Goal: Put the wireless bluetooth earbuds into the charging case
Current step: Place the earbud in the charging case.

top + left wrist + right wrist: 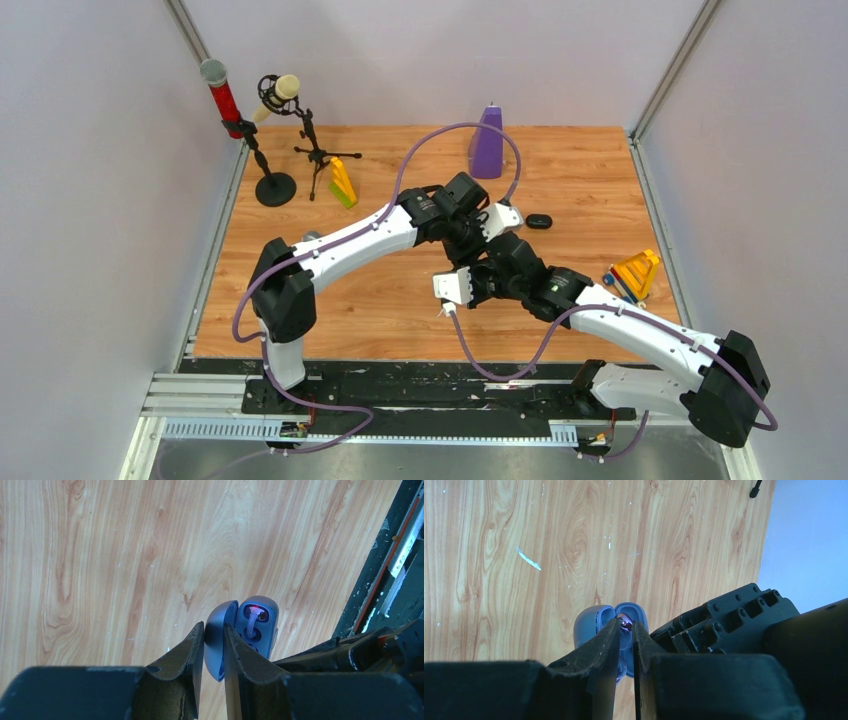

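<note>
Left gripper point(213, 632) fingers are clamped nearly shut on the lid point(221, 619) of the open charging case point(262, 622) mid-counter point(100, 555), while right gripper point(626, 630) fingers sit a slit apart at the pale purple earbud point(626, 624) by the case's 12 o'clock well, grip unclear, so push straight down and let go gently.

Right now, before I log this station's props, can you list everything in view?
table: one, wood, under everything
microphones: two, red and beige, far left
wedge: one, yellow-green, by the microphones
cone: one, purple, far centre
black case: one, right of centre
triangular piece: one, orange-yellow, right edge
charging case: one, blue, open, lid between left fingers
earbud: at least one, pale purple, between right fingers
arms: two, white-black, meeting mid-table
</note>
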Tool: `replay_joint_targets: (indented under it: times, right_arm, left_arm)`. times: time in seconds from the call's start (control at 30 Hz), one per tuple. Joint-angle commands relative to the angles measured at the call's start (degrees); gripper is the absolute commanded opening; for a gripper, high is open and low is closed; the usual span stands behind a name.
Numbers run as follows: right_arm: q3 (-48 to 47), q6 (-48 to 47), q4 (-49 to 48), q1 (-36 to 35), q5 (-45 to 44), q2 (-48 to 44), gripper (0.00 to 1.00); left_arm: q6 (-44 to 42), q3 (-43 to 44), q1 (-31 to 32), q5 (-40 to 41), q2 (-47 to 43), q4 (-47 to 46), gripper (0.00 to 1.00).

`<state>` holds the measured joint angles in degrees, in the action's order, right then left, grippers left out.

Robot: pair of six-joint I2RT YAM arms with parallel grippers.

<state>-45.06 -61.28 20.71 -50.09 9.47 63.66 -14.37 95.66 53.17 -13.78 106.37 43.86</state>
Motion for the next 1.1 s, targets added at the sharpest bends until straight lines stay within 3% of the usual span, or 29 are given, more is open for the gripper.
replay_joint_targets:
  times: [0.0, 0.4, 0.6, 1.07]
  right_arm:
    - [-2.84, 0.68, 0.15, -0.33, -0.57, -1.51, 0.17]
    - [-6.68, 4.15, 2.66, -0.22, 0.02, -1.45, 0.17]
    - [-11.45, 10.18, 8.19, 2.19, 6.47, -2.33, 0.18]
    - [-4.50, 20.09, 1.35, 10.71, 12.10, -5.57, 0.18]
  left_arm:
    - [-1.18, -0.21, 0.53, 0.20, -3.60, -1.27, 0.27]
    - [-1.19, -0.20, 0.53, 0.73, -3.77, -1.63, 0.27]
    - [-0.68, -0.38, 0.53, 0.74, -4.34, -2.28, 0.27]
    - [0.43, 0.48, 0.47, 0.39, -4.33, -1.84, 0.27]
